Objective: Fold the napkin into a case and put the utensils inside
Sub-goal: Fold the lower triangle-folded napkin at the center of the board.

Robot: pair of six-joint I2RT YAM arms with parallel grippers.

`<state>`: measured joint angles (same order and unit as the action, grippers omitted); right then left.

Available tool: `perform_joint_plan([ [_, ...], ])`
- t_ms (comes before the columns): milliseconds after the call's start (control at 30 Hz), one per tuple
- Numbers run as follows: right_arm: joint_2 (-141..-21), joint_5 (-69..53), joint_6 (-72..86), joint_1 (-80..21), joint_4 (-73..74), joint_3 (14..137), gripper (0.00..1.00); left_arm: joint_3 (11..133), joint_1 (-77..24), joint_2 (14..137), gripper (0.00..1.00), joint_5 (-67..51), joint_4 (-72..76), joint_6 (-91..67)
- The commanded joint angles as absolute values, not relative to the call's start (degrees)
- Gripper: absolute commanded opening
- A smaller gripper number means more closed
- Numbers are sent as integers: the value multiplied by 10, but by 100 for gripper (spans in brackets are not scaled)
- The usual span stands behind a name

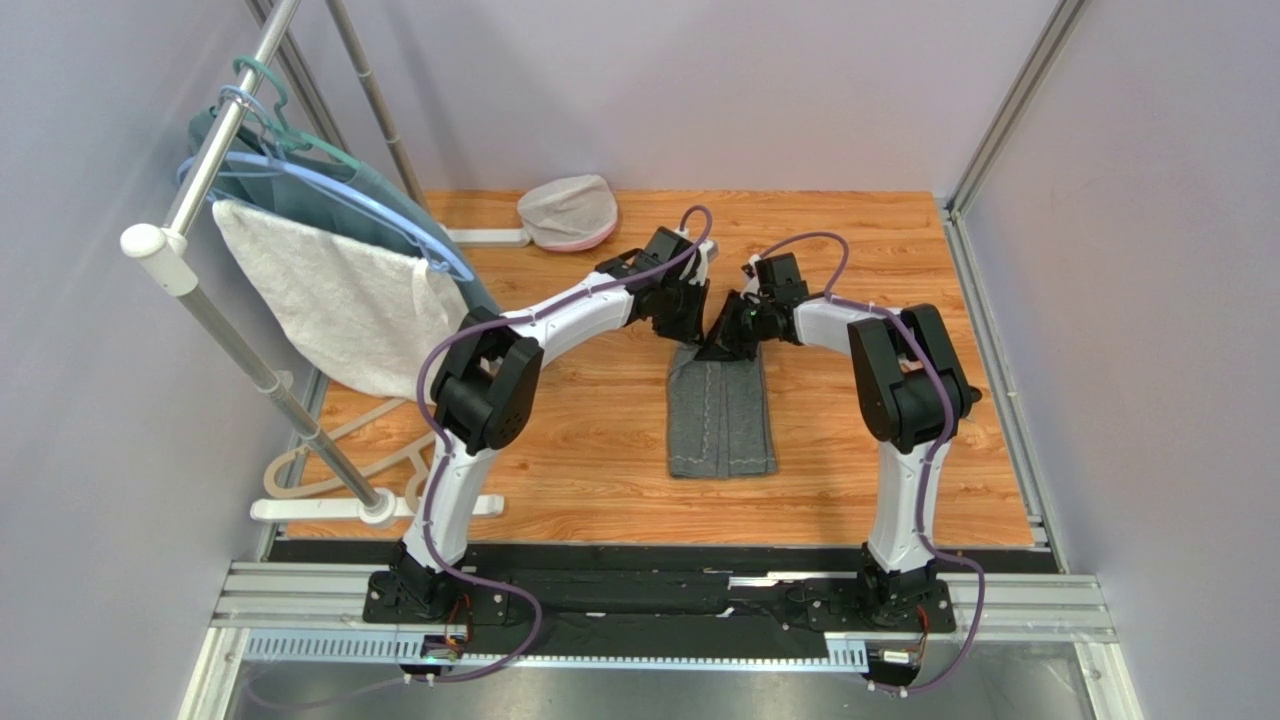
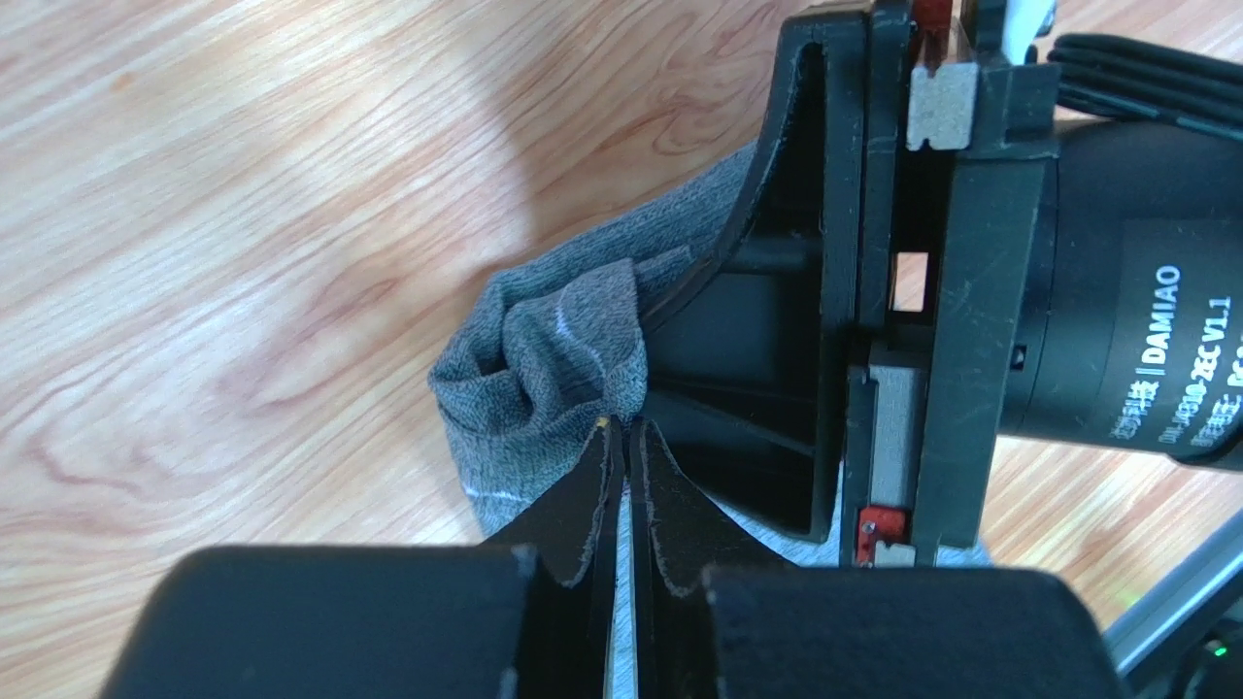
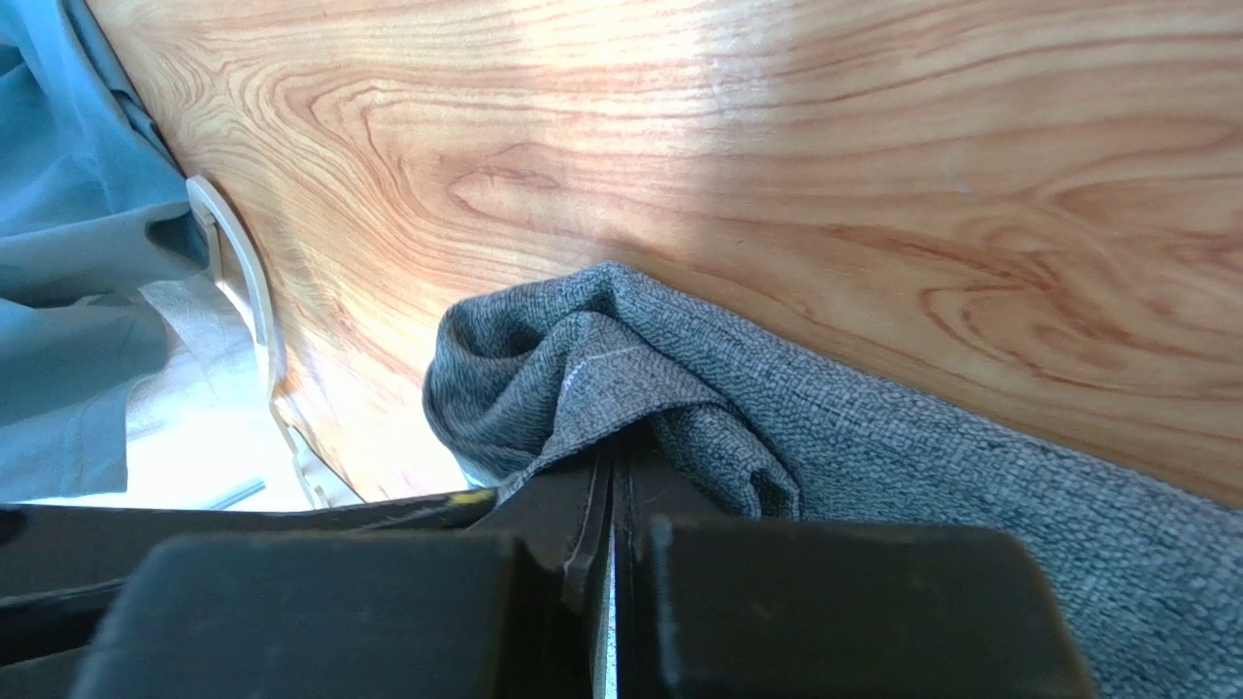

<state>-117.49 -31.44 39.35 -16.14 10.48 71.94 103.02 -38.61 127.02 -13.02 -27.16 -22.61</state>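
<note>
The dark grey napkin (image 1: 721, 423) lies on the wooden table as a narrow folded strip running from near to far. Both grippers meet at its far end. My left gripper (image 1: 690, 335) is shut on a bunched far corner of the napkin (image 2: 543, 364), with the cloth pinched at its fingertips (image 2: 625, 427). Close beside it, my right gripper (image 1: 733, 339) is shut on the same far corner, where the napkin (image 3: 876, 437) puckers up around its tips (image 3: 613, 437). The right gripper's black body (image 2: 876, 291) fills the right of the left wrist view. The utensils are out of view.
A rack (image 1: 226, 323) at the left carries a white towel (image 1: 338, 308) and a teal-blue garment (image 1: 376, 203) on hangers. A pale hanger (image 1: 323, 450) lies on the table below it. A pale mesh cap (image 1: 568, 210) sits at the far edge.
</note>
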Motion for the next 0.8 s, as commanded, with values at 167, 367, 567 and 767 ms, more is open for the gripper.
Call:
perform_joint_plan([
  [167, -1122, -293, 373, -133, 126, 716, 0, 981, -390, 1264, 22, -120, -181, -282],
  [367, -1092, -292, 344, -124, 159, 716, 0, 962, -376, 1223, 31, -112, -156, -286],
  [567, -1082, -281, 326, -124, 192, 746, 0, 938, -363, 1177, 32, -155, -133, -314],
  [767, -1076, -287, 323, -124, 201, 755, 0, 933, -339, 1165, 31, -171, -156, -344],
])
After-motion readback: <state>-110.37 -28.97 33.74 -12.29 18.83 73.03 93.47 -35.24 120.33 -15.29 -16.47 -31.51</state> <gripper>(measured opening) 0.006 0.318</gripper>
